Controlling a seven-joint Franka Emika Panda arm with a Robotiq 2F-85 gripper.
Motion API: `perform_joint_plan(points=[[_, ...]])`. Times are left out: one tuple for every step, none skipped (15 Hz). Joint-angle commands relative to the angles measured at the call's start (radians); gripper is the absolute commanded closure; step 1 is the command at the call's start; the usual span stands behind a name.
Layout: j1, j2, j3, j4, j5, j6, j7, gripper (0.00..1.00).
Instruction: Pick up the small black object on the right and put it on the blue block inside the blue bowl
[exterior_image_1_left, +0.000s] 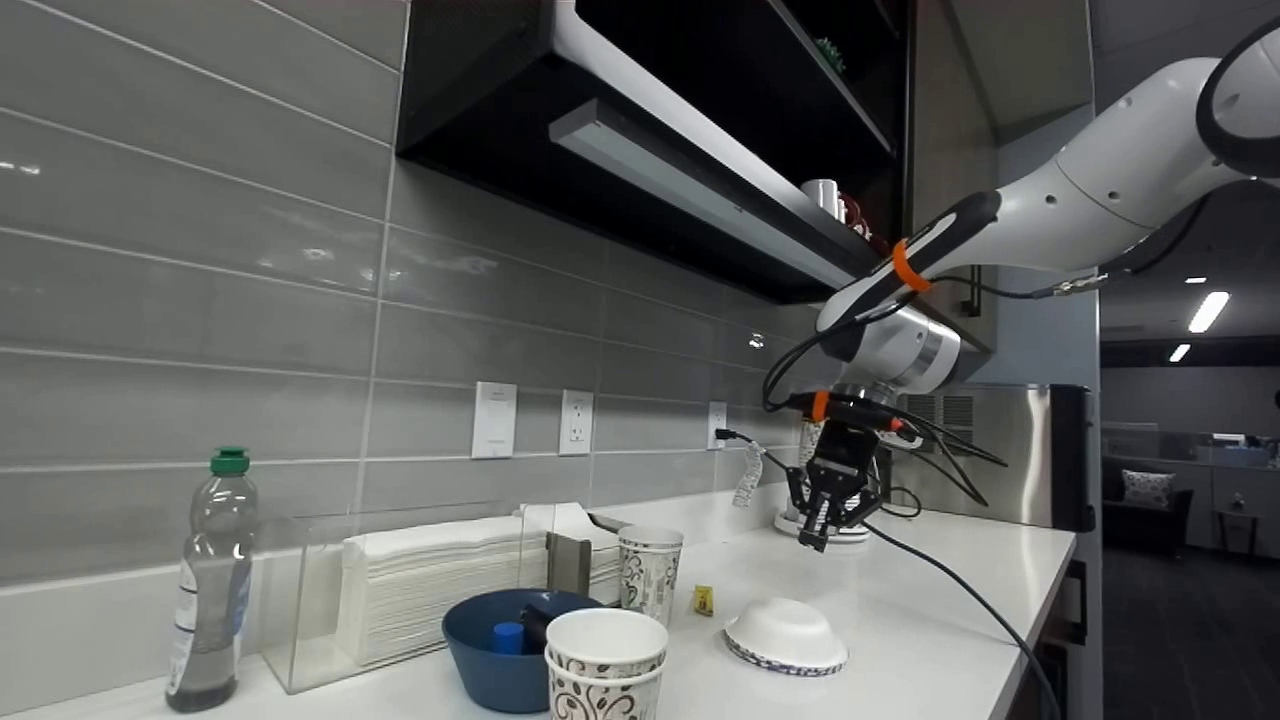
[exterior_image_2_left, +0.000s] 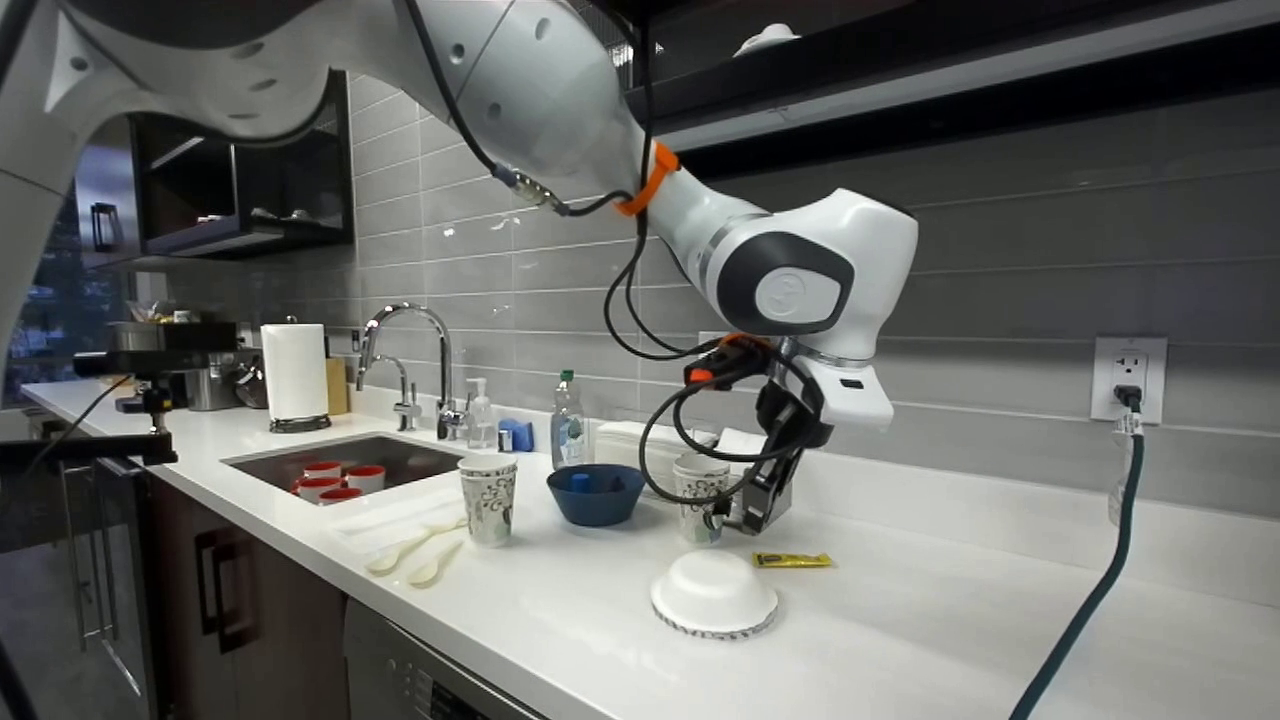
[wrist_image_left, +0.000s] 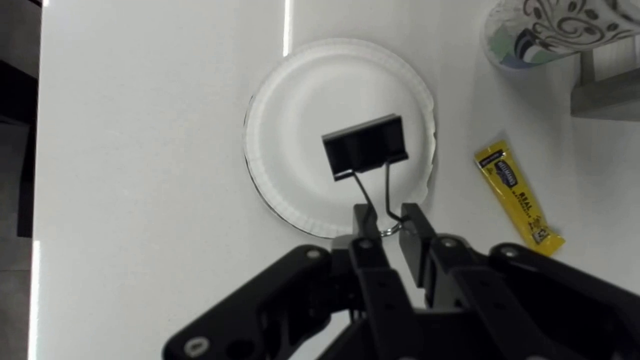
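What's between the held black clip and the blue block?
The patterned cups by the napkins: both exterior views show them between the gripper, holding the black clip, and the blue bowl. The bowl's wall also surrounds the blue block.

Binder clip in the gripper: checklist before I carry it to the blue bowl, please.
1. Binder clip held by its wire handles in the gripper: ok.
2. Clip above the blue bowl: not ok; the wrist view shows it against the upturned white bowls.
3. Blue block inside the bowl: ok.
4. Gap between block and the dark object near it: cannot tell.
5. Low path there: probably not ok; in both exterior views a patterned cup shows between gripper and bowl.
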Motion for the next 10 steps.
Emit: perform_joint_plan(points=[[0.012, -0.005, -0.003, -0.003, 0.058, -0.039, -0.119, 0.95], [0.024, -0.032, 0.009, -0.030, 0.074, -0.036, -0.160, 0.95], [0.039, -0.062, 0.016, -0.056, 0.086, -0.027, -0.197, 0.95], [0.056, -0.105, 0.022, -0.084, 0.088, -0.029, -0.228, 0.95], [0.071, -0.134, 0.028, -0.105, 0.088, -0.029, -0.264, 0.95], [0.097, -0.174, 0.033, -0.136, 0.069, -0.025, -0.288, 0.95], [0.116, -0.203, 0.039, -0.160, 0.066, -0.025, -0.321, 0.95], [0.137, -0.239, 0.047, -0.191, 0.064, -0.023, -0.351, 0.95], [0.156, -0.267, 0.055, -0.212, 0.066, -0.021, -0.383, 0.95], [0.174, -0.292, 0.064, -0.225, 0.070, -0.026, -0.412, 0.95]])
